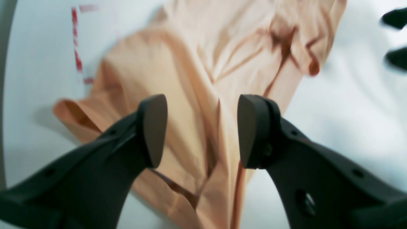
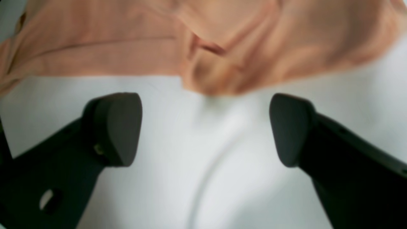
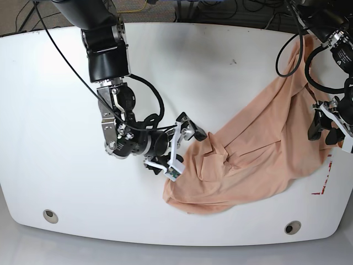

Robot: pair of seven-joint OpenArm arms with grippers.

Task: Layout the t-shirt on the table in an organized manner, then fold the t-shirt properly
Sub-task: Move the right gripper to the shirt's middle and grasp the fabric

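The peach t-shirt [image 3: 259, 149] lies crumpled and spread across the right half of the white table [image 3: 209, 72], plain side showing. One end reaches up toward the far right edge. My right gripper [image 3: 185, 148] stands open at the shirt's left edge. In the right wrist view its fingers are wide apart [image 2: 205, 127] over bare table [image 2: 203, 178], with the shirt's hem [image 2: 216, 79] just beyond the tips. My left gripper [image 3: 325, 126] hovers at the shirt's right edge. It is open [image 1: 202, 130], and wrinkled shirt fabric [image 1: 197, 79] shows below and between the pads, not pinched.
Red marks [image 3: 325, 189] sit on the table near the shirt's right side, also the red dashes [image 1: 76, 47] in the left wrist view. Two round grommet holes [image 3: 50, 215] [image 3: 292, 227] lie near the front edge. Black cables [image 3: 149, 94] loop off the right-wrist arm.
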